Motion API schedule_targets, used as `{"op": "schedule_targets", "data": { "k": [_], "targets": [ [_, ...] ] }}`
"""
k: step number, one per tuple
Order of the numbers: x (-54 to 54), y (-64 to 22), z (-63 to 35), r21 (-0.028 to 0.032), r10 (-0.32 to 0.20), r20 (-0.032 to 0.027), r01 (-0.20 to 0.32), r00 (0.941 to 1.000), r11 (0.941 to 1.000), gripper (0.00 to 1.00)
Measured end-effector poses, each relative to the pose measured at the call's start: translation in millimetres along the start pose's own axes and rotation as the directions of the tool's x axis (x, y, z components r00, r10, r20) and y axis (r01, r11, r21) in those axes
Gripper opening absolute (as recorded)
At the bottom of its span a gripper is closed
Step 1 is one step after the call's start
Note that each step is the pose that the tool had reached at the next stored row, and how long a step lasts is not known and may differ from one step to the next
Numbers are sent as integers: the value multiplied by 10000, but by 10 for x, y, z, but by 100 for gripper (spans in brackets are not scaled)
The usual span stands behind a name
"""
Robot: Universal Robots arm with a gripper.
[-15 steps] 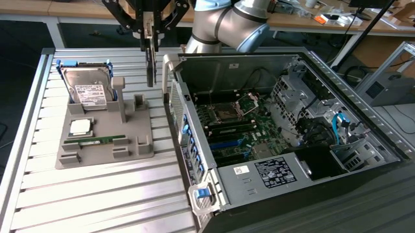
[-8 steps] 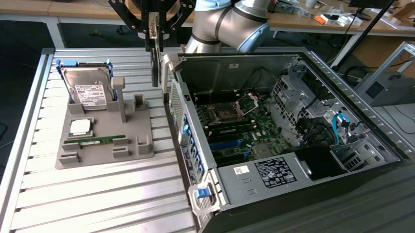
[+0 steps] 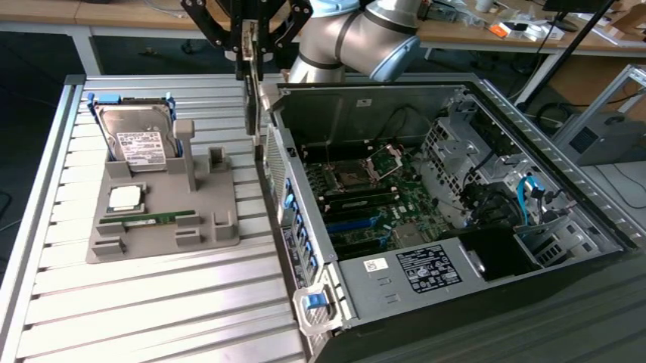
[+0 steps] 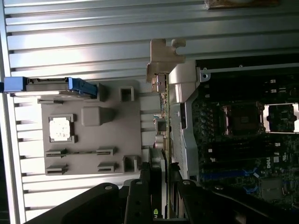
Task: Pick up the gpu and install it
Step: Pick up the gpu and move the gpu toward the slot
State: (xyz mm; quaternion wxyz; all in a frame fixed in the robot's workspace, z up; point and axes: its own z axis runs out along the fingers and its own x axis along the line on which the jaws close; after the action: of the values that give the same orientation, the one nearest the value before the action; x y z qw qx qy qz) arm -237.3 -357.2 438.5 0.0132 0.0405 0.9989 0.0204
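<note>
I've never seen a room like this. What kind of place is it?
Probably a robot lab or workshop. A robot arm holds a computer card in its gripper beside an open computer case, and a gray tray on the metal table holds computer parts.

Both views look down, sharing the grey holder [image 3: 162, 203] [image 4: 88, 135] and the open case [image 3: 374, 102] [image 4: 184, 93].

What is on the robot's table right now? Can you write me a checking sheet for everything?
Surface: ribbed metal table, with a grey holder tray on it.
Job's things: gpu held upright by the edge of the open computer case, not installed.
Clutter: hard drive, processor chip and RAM stick in the tray.
Grippers: pincer shut on the gpu.
Cables: blue cables inside the case.
Surroundings: desks behind the table.
</note>
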Motion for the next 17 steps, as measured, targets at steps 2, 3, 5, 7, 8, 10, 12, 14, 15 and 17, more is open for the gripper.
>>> {"op": "schedule_targets", "data": {
  "k": [2, 3, 5, 7, 8, 10, 12, 14, 15, 17],
  "targets": [
    [-22, 1, 0, 0, 0, -1, 0, 10000, 10000, 27],
    [-32, 2, 1, 0, 0, -1, 0, 10000, 10000, 27],
    [-53, 3, 1, 0, 0, 0, 0, 10000, 10000, 27],
    [-72, 3, 2, 0, 0, 0, 0, 10000, 10000, 27],
    [-84, 4, 2, 0, 1, -1, -1, 10000, 10000, 27],
    [-111, 4, 3, 0, 0, 0, 0, 10000, 10000, 27],
    [-134, 4, 3, 0, 0, -1, 0, 10000, 10000, 27],
    [-156, 5, 4, 0, 0, -1, 0, 10000, 10000, 27],
    [-170, 6, 4, 0, 0, 0, 0, 10000, 10000, 27],
    [-195, 8, 5, 0, 0, -1, 0, 10000, 10000, 27]
  ]
}}
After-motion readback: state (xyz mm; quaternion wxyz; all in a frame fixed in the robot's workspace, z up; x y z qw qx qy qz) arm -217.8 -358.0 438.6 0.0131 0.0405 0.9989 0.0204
